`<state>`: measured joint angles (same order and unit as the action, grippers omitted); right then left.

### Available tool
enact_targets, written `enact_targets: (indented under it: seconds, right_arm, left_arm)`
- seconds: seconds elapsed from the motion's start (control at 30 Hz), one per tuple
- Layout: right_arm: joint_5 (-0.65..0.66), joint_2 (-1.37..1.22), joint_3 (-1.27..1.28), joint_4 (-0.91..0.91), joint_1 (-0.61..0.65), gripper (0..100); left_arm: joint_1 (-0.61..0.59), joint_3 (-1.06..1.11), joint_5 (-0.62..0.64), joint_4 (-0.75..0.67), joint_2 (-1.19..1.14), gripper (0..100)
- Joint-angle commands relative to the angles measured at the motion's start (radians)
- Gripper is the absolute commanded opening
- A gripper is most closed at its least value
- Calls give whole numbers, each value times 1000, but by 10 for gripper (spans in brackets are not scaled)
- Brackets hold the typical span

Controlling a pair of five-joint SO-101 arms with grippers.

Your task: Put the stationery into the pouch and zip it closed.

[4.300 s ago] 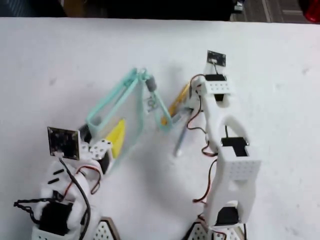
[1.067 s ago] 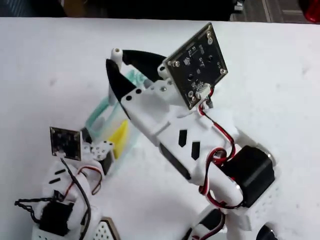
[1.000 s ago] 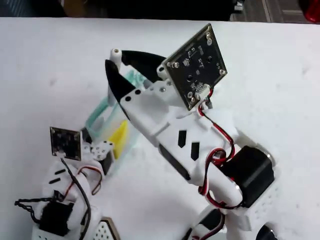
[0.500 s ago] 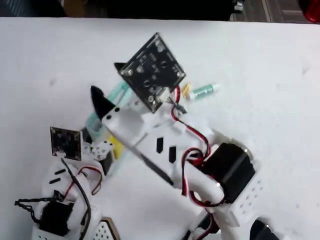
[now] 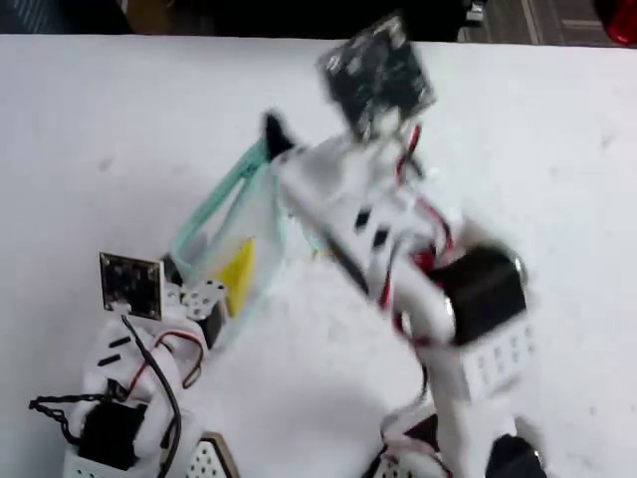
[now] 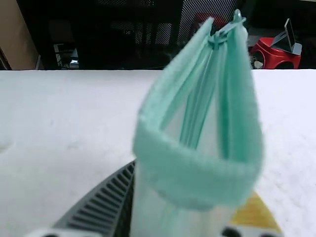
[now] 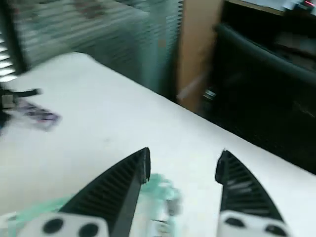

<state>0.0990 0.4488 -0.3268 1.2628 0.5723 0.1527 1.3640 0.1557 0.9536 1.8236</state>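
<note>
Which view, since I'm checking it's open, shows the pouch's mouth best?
The left wrist view: the pouch sits close up, teal-rimmed mouth gaping. The high view shows it from above, partly under an arm; the right wrist view, just a blurred teal edge.

Pouch (image 6: 197,168) with fuzzy mint cloth trim (clear plastic walls), matt table (image 6: 49,123)

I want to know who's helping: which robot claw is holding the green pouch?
The left gripper: it is shut on one end of the pouch. The right gripper is open, with nothing between its jaws.
</note>
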Motion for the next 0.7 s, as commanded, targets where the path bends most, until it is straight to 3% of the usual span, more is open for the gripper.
enact_targets:
  seconds: [0.0, 0.2, 0.33, 0.5, 0.67]
  right_arm:
    - [5, -54, 57, -93, -202, 205]
    - [2, -309, 218, -249, -344, 205]
    - [-118, -510, 218, -320, -349, 205]
    - [-232, -754, 126, -392, -360, 205]
    - [-305, -1001, -60, -352, -375, 205]
  left_arm:
    - [12, -9, 8, -11, 7, 230]
    - [12, -9, 9, -11, 7, 230]
    - [12, -9, 9, -11, 7, 230]
    - [12, -8, 9, -11, 7, 230]
    - [12, -6, 9, -11, 7, 230]
